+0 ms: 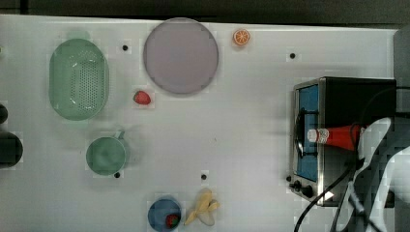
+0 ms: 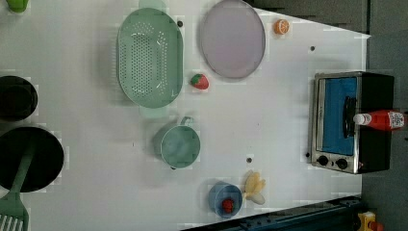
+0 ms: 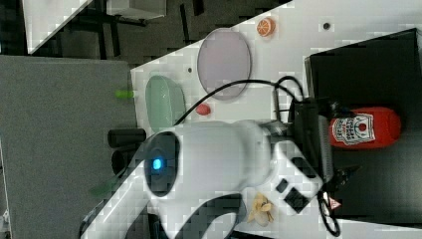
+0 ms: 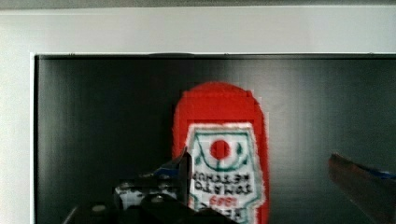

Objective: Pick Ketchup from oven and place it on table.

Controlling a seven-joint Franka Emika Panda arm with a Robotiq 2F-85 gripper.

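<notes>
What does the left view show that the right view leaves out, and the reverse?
Left view alone: a green mug, a blue bowl holding a strawberry, a green spatula on a black pan, and the oven's blue glass door and knobs.

Right view alone: the white arm bent over the oven top, its cable looping past, and the Ketchup's label face-on.

Both: the Ketchup lying on the oven's black top, the lilac plate, the orange slice, the green colander, a loose strawberry and the peeled banana.

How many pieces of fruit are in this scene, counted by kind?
Strawberry: 2, one on the table, one in the blue bowl
Banana: 1
Orange half: 1
Total: 4
</notes>
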